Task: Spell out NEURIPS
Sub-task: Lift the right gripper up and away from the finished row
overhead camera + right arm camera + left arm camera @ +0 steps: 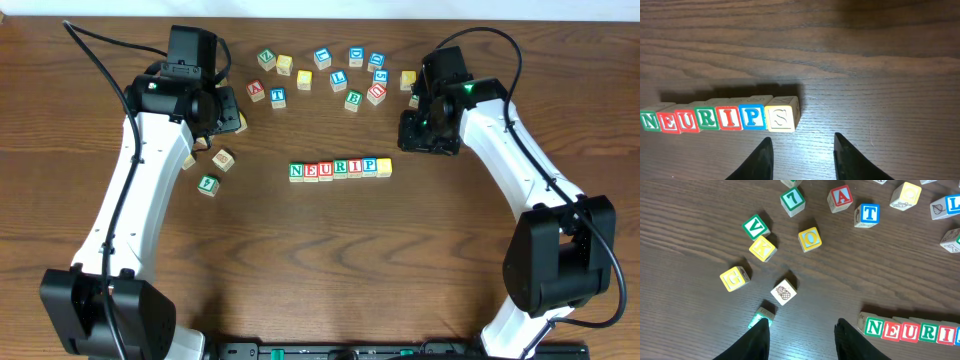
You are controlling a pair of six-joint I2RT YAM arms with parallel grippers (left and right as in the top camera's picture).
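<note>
The left arm [125, 200] comes from the near left corner and bends inward. Its left pincer [801, 327] points down over loose cubes [762, 247], with the jaws somewhat apart and nothing between them (a pineapple cube [784, 291] lies just ahead of the gap). The NEURIPS row [340, 169] lies in the middle of the tabletop [320, 260], cubes touching side by side, to the right of this pincer. The right arm [520, 160] reaches in from the near right corner. The right pincer [802, 139] hovers with jaws apart and empty. The row's yellow S cube [780, 118] lies just ahead of the finger [762, 155] seen on the left, not touching it.
</note>
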